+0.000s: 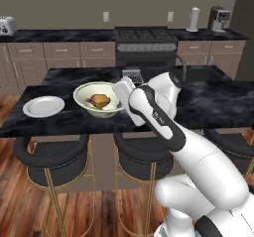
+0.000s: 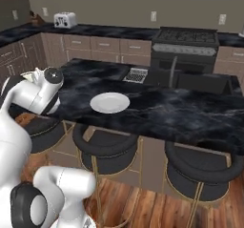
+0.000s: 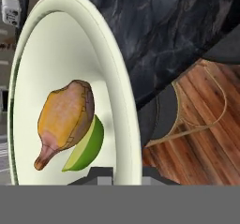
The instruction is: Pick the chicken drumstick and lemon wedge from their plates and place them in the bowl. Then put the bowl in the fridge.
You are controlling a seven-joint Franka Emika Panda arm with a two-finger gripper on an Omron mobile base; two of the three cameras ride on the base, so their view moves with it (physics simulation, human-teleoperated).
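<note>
Jaws clamped on rim of wide cream-green bowl (image 3: 123,78), at its 6 o'clock; to be kept level so golden-brown chicken drumstick (image 3: 64,121) and yellow-green lemon wedge (image 3: 87,145) are retained.

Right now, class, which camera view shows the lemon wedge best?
The hand view: the lemon wedge lies close and clear beside the chicken drumstick in the bowl. In the left base view it is a tiny green sliver.

Place: I'm looking at a home kitchen.
Island: black marble counter (image 1: 208,99), round bar stools (image 1: 52,159) tucked under it.
Back wall: stove (image 1: 146,45), toaster (image 2: 65,19), paper towel roll, coffee machine (image 1: 219,19), beige cabinets (image 1: 59,57).
Floor: wood planks (image 1: 15,206).
</note>
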